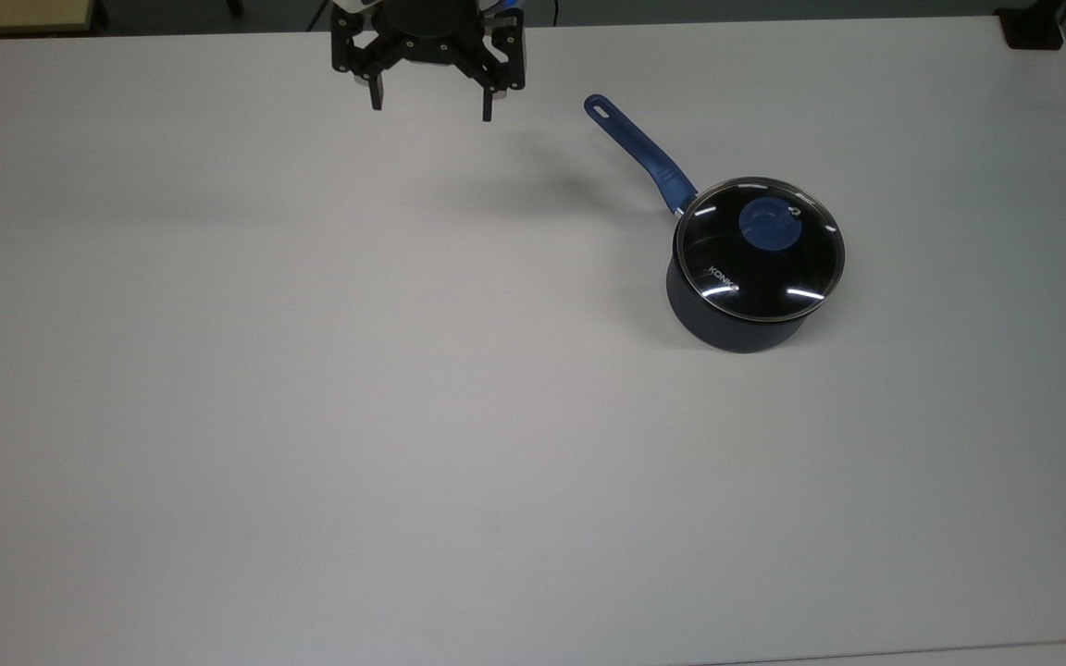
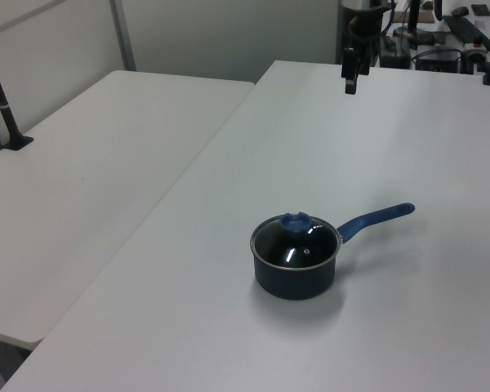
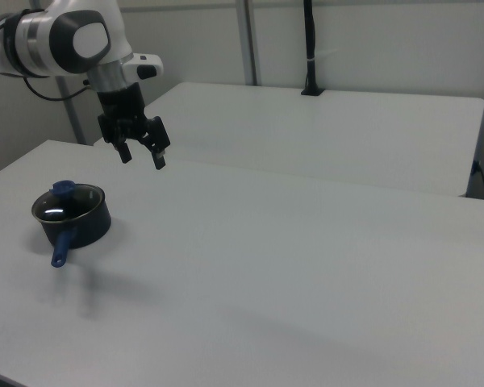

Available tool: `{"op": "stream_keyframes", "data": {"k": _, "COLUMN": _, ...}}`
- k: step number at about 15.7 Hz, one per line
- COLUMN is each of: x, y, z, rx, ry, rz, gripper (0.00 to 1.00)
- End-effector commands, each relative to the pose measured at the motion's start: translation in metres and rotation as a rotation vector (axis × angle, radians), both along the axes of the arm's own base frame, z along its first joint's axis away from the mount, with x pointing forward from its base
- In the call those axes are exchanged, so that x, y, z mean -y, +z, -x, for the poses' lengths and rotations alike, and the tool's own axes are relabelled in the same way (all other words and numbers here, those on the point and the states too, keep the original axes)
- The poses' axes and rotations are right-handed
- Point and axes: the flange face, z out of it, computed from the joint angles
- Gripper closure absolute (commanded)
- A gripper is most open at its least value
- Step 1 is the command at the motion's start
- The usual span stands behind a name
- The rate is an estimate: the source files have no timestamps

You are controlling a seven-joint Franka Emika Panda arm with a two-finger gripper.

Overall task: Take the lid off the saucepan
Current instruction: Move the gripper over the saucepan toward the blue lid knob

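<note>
Hanging above the white table (image 1: 311, 416) near its far edge in the top view, the gripper (image 1: 429, 106) has its fingers spread wide and holds nothing. Well apart toward the top view's right sits the saucepan (image 1: 737, 324), the lid (image 1: 760, 250) seated on it, blue handle (image 1: 637, 148) angled toward the gripper.

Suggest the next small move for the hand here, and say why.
Probably carry the hand across the table toward the top view's right until it is over the blue knob. It hangs open and empty, well apart from the saucepan, and the lid sits on the rim, so nothing can be gripped yet.
</note>
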Motion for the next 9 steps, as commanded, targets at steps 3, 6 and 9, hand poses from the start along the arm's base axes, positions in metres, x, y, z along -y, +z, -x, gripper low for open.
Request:
{"op": "stream_keyframes", "data": {"k": 3, "x": -0.040, "y": -0.006, "z": -0.004, "rx": 0.019, "ry": 0.058, "rz": -0.025, "gripper": 0.00}}
{"op": "stream_keyframes", "data": {"k": 6, "x": -0.084, "y": -0.022, "z": -0.012, "rx": 0.045, "ry": 0.124, "rz": -0.045, "gripper": 0.00}}
{"op": "stream_keyframes", "data": {"k": 9, "x": -0.131, "y": -0.034, "z": -0.020, "rx": 0.040, "ry": 0.184, "rz": -0.091, "gripper": 0.00}}
